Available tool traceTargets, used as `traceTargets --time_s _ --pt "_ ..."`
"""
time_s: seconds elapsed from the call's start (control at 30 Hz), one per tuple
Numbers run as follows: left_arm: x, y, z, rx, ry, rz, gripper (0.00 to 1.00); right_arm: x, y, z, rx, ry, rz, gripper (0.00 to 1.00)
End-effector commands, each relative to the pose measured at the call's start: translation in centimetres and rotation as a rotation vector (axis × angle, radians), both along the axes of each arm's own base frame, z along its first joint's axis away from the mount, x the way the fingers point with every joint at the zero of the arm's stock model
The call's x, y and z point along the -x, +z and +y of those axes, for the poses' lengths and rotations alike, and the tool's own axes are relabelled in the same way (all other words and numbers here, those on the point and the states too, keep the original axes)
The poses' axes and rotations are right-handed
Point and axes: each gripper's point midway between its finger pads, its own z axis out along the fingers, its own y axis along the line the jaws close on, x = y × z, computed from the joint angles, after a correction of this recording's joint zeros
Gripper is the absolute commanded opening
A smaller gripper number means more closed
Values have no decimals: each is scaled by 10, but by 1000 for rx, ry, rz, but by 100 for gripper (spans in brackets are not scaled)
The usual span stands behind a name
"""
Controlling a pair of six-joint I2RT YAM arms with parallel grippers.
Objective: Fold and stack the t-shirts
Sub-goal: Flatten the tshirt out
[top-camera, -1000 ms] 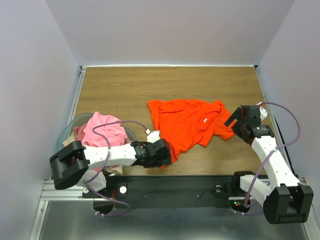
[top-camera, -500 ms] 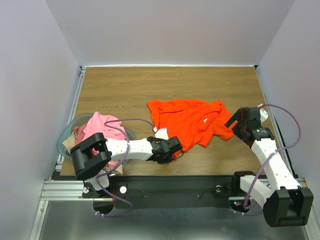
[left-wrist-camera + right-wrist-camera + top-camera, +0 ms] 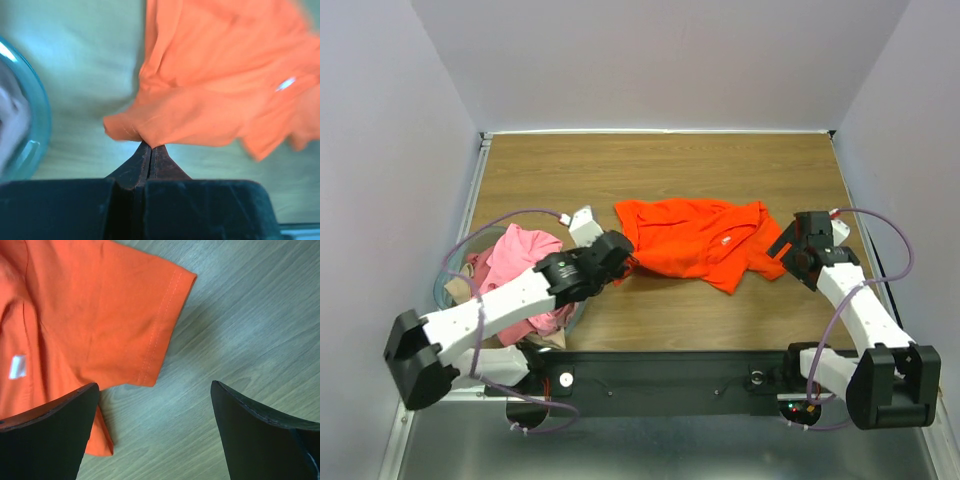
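A bright orange-red t-shirt (image 3: 695, 243) lies crumpled on the wooden table (image 3: 650, 170), its small white neck label (image 3: 728, 240) facing up. My left gripper (image 3: 625, 262) is shut on the shirt's left edge (image 3: 145, 131), pinching a fold of cloth between its fingertips. At the shirt's right side my right gripper (image 3: 788, 250) stands open, just off the sleeve (image 3: 150, 325), with the sleeve's end showing between its fingers. A pink t-shirt (image 3: 525, 265) and a bit of beige cloth (image 3: 455, 285) lie bunched in the basket at the left.
A clear bluish plastic basket (image 3: 448, 272) sits at the table's left near edge; its rim (image 3: 37, 115) shows left of my left gripper. White walls close in the table on three sides. Purple cables loop off both arms.
My left gripper has shut on the orange-red t-shirt's lower corner and carried it up and to the left, so the shirt's lower flap no longer hangs toward the near edge. The right arm barely moved.
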Motion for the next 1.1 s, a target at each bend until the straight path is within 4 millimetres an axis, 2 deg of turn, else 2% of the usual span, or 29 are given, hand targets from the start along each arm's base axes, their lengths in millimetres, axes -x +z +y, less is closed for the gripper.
traceTargets --time_s 0.0,0.1,0.2,0.27,0.4,0.43,0.47,0.5,0.53,0.6,0.63,0.7,0.73,0.9,0.93,1.07 --pt "-32 79 16 72 12 -251 0 -16 10 -4 4 -32 -66 99" --pt "-40 107 31 91 48 -317 0 -20 7 -3 -6 -32 -60 99" --pt "-44 115 47 59 101 -330 0 -36 13 9 -51 24 -99 98" --pt "-46 113 50 47 107 -328 0 -54 21 32 -129 148 -150 97" --pt "-48 105 49 49 98 -313 0 -76 26 64 -238 319 -182 96" --pt "-48 104 50 49 97 -312 0 -79 29 79 -287 396 -195 93" --pt "-49 102 49 47 95 -310 0 -87 35 86 -309 426 -226 93" --pt "-50 100 49 44 95 -306 0 -91 29 94 -340 453 -217 92" --pt "-51 99 50 43 98 -304 0 -98 36 102 -355 488 -236 89" --pt "-51 95 51 33 100 -296 0 -107 36 108 -325 493 -229 89" --pt "-52 94 53 31 106 -292 0 -120 36 120 -311 512 -221 89" --pt "-53 93 55 30 112 -291 0 -130 31 123 -315 511 -207 88" --pt "-54 93 56 32 116 -290 0 -133 20 124 -319 506 -178 85" --pt "-56 88 58 31 118 -282 0 -149 6 132 -328 519 -147 73" --pt "-57 88 58 32 118 -279 0 -150 2 134 -328 522 -138 68" --pt "-59 86 59 31 122 -273 0 -150 -8 130 -319 493 -113 65"
